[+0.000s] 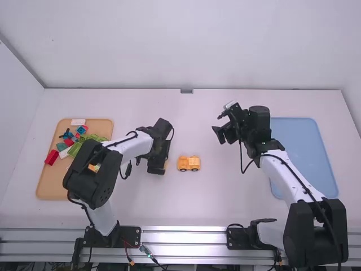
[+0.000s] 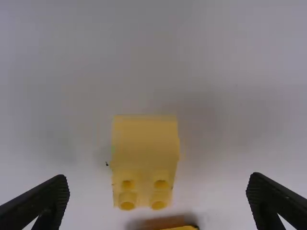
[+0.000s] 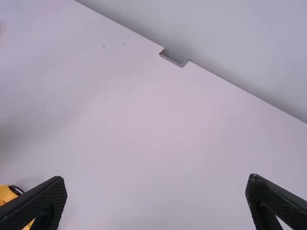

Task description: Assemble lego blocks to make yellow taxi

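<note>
Illumination: bright and diffuse in the high view; dimmer in the left wrist view.
High view: even light on the surface (image 1: 225,206); glare streaks along the metal rail (image 1: 183,234). Left wrist view: broad, soft-edged shadow beside the yellow block (image 2: 145,143); block slightly out of focus. Right wrist view: fairly bright surface, faint diffuse shadow.

Bunch of stuff's half-hidden lol
High view: left arm (image 1: 128,149) covers bits of the tray (image 1: 51,189) and yellow block (image 2: 145,148). Right wrist view: toy car (image 3: 6,194) is cropped.
</note>
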{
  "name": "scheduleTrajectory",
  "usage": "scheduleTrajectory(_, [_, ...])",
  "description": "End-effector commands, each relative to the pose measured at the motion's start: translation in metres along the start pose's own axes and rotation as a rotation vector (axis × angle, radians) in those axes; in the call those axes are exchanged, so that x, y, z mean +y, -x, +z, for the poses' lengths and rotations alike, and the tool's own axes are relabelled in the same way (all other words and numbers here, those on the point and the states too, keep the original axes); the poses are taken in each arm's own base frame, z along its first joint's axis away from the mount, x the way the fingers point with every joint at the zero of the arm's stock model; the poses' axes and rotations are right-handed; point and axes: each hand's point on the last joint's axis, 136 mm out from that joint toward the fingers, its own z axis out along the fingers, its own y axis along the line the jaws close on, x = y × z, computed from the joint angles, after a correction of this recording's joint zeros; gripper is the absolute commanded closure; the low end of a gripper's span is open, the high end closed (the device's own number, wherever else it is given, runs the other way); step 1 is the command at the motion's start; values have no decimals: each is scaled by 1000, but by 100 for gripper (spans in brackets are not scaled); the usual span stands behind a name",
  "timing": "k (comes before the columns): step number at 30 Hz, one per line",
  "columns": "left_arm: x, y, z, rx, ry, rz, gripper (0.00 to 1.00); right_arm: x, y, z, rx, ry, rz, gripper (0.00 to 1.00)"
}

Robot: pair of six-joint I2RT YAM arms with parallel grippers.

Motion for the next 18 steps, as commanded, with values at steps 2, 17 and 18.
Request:
scheduleTrajectory(2, [-16, -9, -13, 45, -37, 288, 1, 2, 3, -5, -15, 2, -6, 1])
scheduleTrajectory(17, [-81, -29, -81, -128, -174, 2009, 1, 3, 3, -5, -15, 2, -5, 1])
scheduleTrajectory(18, [-80, -29, -81, -131, -171, 2055, 1, 2, 3, -5, -15, 2, -5, 1])
